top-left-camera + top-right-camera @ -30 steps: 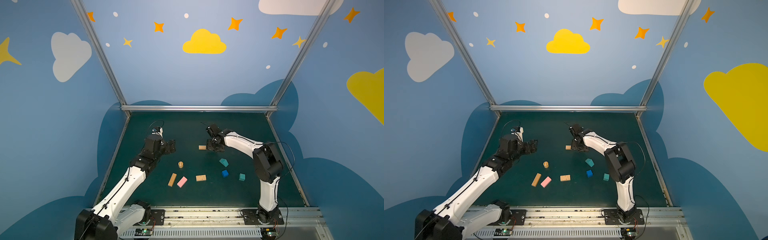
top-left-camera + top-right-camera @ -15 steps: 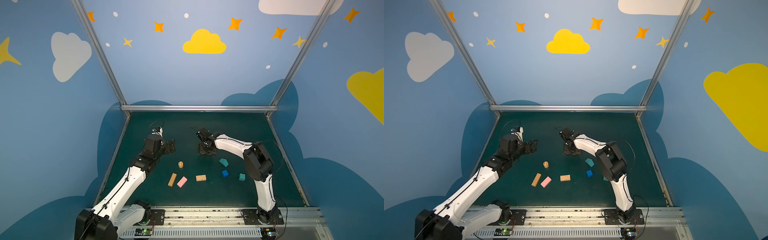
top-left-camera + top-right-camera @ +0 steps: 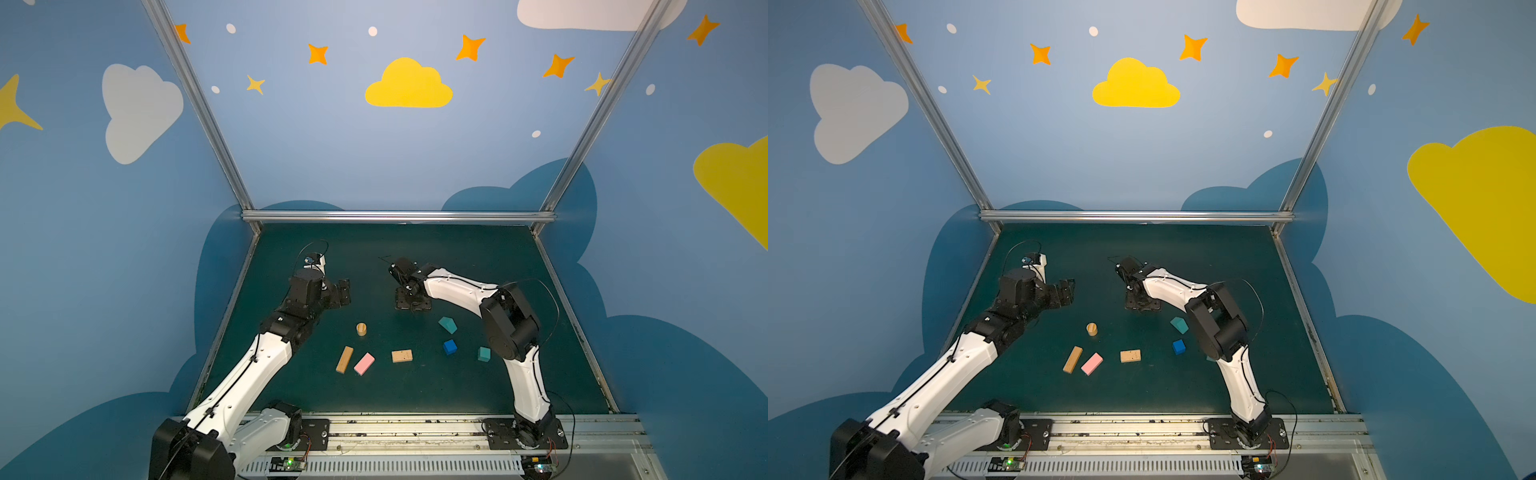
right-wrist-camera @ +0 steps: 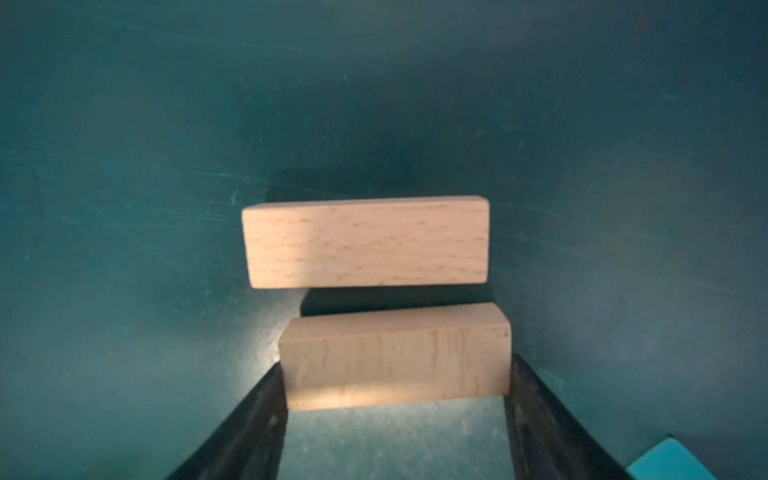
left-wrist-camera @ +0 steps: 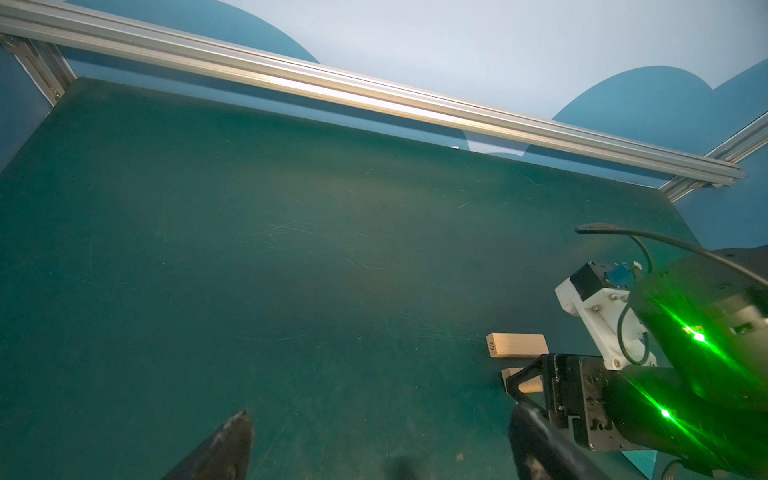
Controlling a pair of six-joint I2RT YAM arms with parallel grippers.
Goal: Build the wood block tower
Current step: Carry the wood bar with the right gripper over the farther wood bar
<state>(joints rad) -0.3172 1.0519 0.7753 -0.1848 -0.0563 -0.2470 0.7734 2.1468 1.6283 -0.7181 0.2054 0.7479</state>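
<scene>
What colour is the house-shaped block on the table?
Teal. The house-shaped block shows best in a top view.

cyl. [image 3: 361, 328] behind bars [image 3: 344, 359], cubes [image 3: 449, 346] to rt

Robot lab cell — aluminium frame [image 3: 399, 216], cloud-and-star walls [image 3: 407, 85], green mat [image 3: 457, 257], 2 arms [image 3: 257, 374] on rail [image 3: 415, 430].

gripped tan bar [image 4: 395, 357]: pale wood, clamped end to end by the right gripper [image 4: 395, 386]; I can't tell if it rests on the mat [image 4: 124, 124].
second tan bar [image 4: 368, 243]: lies flat just beyond it, parallel, with a gap between.
cylinder [image 3: 361, 329]: tan, upright, left of middle.
long tan bar [image 3: 344, 359]: flat, angled, just beside the pink bar [image 3: 364, 363].
short tan block [image 3: 402, 356]: flat, right of the pink bar.
teal house-shaped piece [image 3: 447, 324]: I read it as lying on its side.
blue cube [image 3: 449, 346]: near the house piece.
teal cube [image 3: 483, 354]: farthest right.
</scene>
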